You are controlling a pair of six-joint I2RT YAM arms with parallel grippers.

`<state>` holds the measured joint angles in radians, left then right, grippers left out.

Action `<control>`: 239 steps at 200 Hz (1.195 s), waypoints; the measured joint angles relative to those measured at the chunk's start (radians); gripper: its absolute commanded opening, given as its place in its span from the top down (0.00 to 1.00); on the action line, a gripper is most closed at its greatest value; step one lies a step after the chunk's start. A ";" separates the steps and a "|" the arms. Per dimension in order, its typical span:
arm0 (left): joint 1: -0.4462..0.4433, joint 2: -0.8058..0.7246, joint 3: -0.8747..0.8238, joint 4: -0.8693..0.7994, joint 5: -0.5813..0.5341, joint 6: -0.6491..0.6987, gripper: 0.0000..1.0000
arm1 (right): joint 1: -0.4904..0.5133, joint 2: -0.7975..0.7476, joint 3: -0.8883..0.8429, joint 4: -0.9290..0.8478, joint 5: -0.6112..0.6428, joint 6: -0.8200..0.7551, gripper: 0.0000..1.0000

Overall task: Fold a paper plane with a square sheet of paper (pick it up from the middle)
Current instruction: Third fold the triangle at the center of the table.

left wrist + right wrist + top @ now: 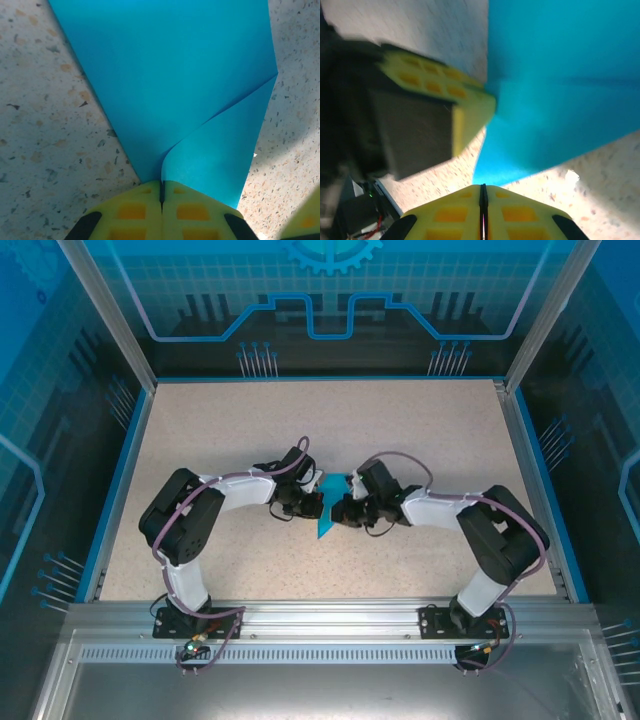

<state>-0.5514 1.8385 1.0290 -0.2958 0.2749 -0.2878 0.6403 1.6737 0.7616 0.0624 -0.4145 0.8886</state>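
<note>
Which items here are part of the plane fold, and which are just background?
Job: square sheet of paper, partly folded; left gripper, shut; right gripper, shut; both at the sheet.
Background: speckled table; blue enclosure panels.

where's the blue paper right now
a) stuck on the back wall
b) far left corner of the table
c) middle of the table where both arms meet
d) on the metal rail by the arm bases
C: in the top view the sheet of paper lies at the middle of the table, with the left fingers and right fingers meeting over it.
</note>
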 measured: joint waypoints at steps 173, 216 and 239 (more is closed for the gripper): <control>0.000 0.008 0.012 -0.014 0.000 0.002 0.96 | 0.054 0.105 -0.013 0.126 0.021 0.079 0.88; 0.000 0.008 0.012 -0.014 0.000 0.002 0.96 | 0.082 0.077 -0.006 0.111 0.036 0.080 0.88; 0.000 0.008 0.013 -0.015 0.000 0.002 0.96 | 0.101 0.083 -0.002 0.120 0.037 0.085 0.89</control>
<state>-0.5514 1.8469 1.0420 -0.3107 0.2752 -0.2859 0.7414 1.7565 0.7593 0.1822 -0.3775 0.9733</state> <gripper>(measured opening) 0.052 0.114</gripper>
